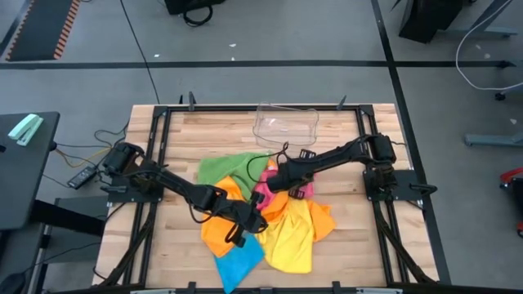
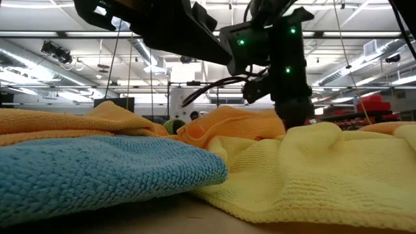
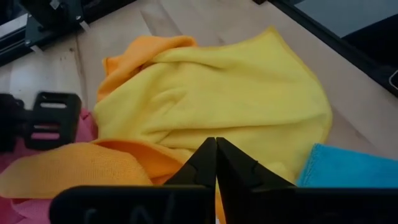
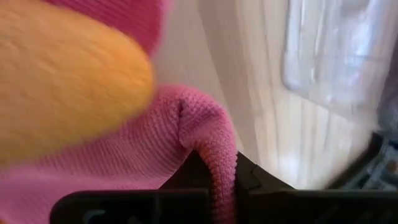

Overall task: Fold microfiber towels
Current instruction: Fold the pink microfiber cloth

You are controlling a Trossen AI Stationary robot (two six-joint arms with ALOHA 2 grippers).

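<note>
The microfiber towels [image 1: 261, 216] lay heaped mid-table [image 1: 343, 245], green [image 1: 222, 170] toward the clear plastic tray [image 1: 286, 124], pink [image 1: 288, 189] beside it, orange [image 1: 221, 229] and yellow [image 1: 292, 241] overlapping, blue [image 1: 239, 263] at the near edge. The left pincer [image 3: 216, 163] hung over the orange and yellow cloths, its tips pressed together on nothing. The right pincer [image 4: 219, 171] sat at the pink towel, pinching a fold of it.

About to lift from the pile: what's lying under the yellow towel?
In the high view the yellow towel overlaps an orange towel at its upper edge and sits beside the blue towel. Whatever lies beneath its middle is covered and cannot be seen.
</note>
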